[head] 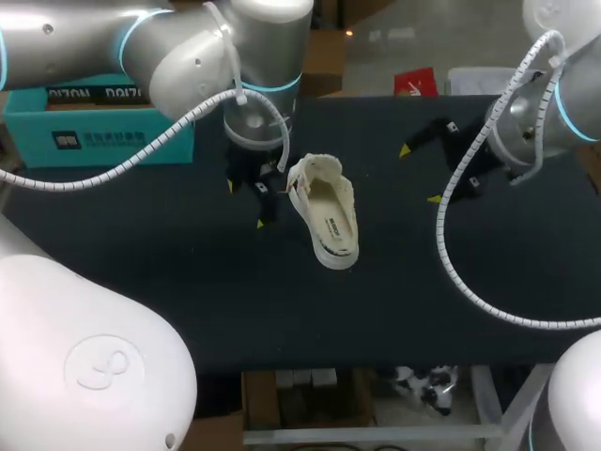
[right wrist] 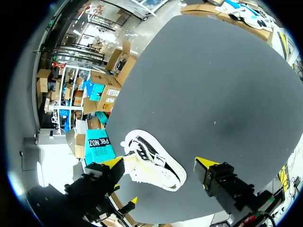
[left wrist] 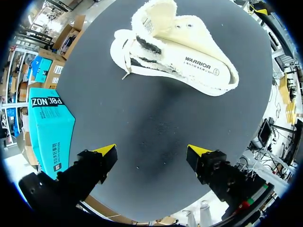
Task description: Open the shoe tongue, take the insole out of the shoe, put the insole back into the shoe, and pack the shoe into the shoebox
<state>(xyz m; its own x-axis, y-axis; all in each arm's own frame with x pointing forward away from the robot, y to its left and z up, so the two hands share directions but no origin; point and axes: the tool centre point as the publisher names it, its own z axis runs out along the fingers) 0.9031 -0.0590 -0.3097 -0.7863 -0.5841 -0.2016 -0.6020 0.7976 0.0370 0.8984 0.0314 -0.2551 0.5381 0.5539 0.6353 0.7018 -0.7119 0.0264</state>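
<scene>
In the head view, the shoe (head: 324, 211) is seen lying on the tabletop (head: 376, 310) just beside the left pincer (head: 246, 205), which is released and empty. The right pincer (head: 420, 174), likewise spread with nothing in it, is held well apart on the shoe's other side. The shoebox (head: 94, 127) is set beyond the left pincer, away from the shoe, and is partly covered by that arm.

In the left wrist view, the shoe is found ahead of the spread fingers, with its tongue (left wrist: 158, 16) folded back and the insole (left wrist: 199, 61) lying inside. The insole step is judged to be in hand. Whether the insole is waiting to be removed or has already been returned cannot be told. If removal is next, its heel edge must be pinched while the shoe is steadied.

In the right wrist view, the shoe is seen side-on ahead of the pincer. Its inside is hidden, and one end is cut off by a finger.
</scene>
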